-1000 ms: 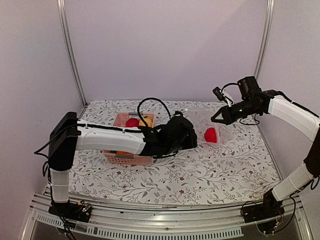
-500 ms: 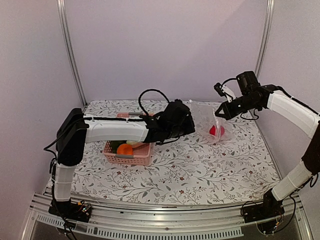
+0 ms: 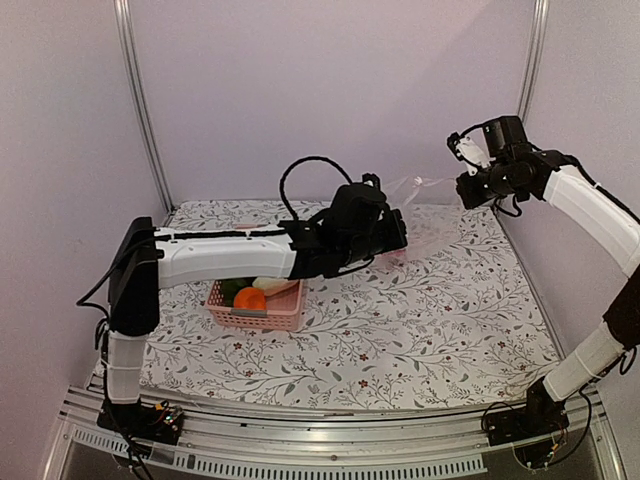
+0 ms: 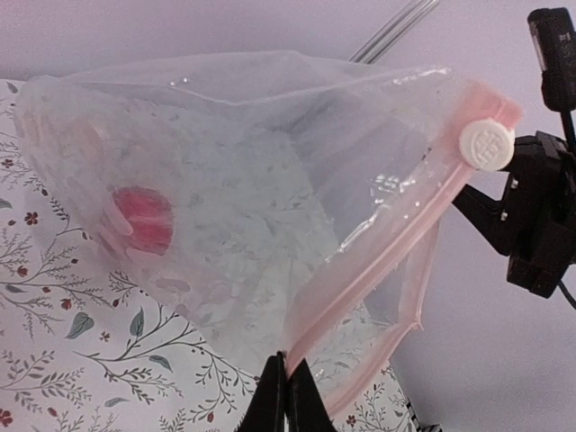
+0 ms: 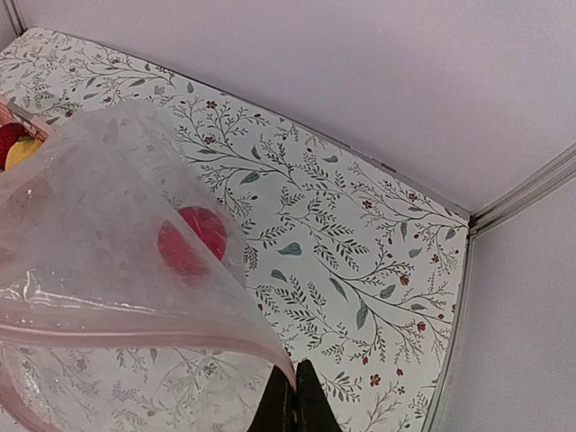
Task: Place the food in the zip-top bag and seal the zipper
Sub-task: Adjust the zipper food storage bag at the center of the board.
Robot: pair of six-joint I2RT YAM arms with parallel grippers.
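The clear zip-top bag point(image 3: 428, 212) hangs stretched in the air between my two grippers. One red round food point(image 4: 142, 219) lies inside it, also visible as the red food point(image 5: 192, 238) through the plastic. My left gripper point(image 4: 288, 382) is shut on the pink zipper point(image 4: 378, 261) strip at the mouth's near end. A white slider point(image 4: 484, 144) sits at the far end, by my right gripper point(image 3: 464, 190). My right gripper point(image 5: 294, 396) is shut on the bag's pink edge. The mouth gapes open. More food lies in the pink basket point(image 3: 262, 318): an orange piece point(image 3: 250, 298) and a white radish point(image 3: 270, 285).
The left arm point(image 3: 230, 255) reaches across above the basket's far side. The floral cloth point(image 3: 420, 330) covers the table. Walls and metal posts point(image 3: 528, 70) close in the back corners. A red and a yellow piece point(image 5: 13, 144) show at the right wrist view's left edge.
My left gripper has closed on the bag's mouth edge. Both grippers have risen, the right one back and up, lifting the bag with the red food off the table.
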